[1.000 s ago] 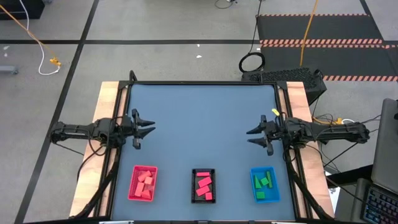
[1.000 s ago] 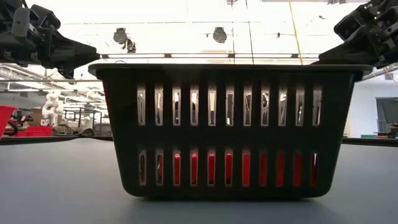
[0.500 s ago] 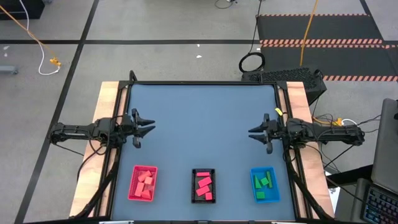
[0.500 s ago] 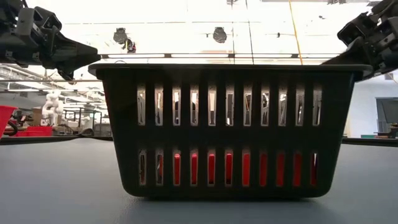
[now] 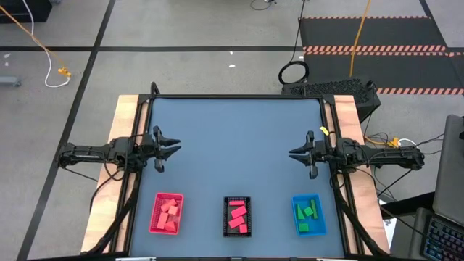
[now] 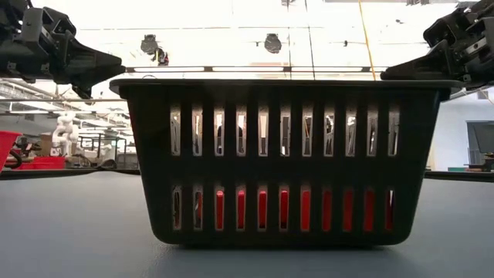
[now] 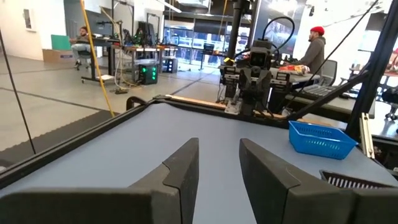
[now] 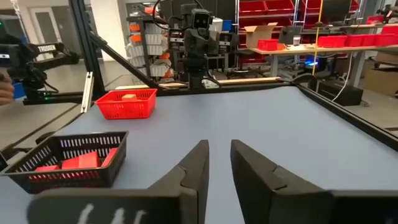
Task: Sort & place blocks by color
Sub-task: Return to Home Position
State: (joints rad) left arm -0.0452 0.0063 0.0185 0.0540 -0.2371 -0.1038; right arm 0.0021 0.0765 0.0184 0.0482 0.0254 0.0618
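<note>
table (image 5: 235,138) middle free | obstacles: red tray (image 5: 153,214), black tray (image 5: 225,216), blue tray (image 5: 294,216)

Robotics lab, shelves of red bins (image 8: 261,9), workbenches (image 8: 336,45), floor cables (image 5: 64,72)

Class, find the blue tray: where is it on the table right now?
High view: the blue tray is rightmost in the tray row, right of the black tray, near the right gripper.
</note>
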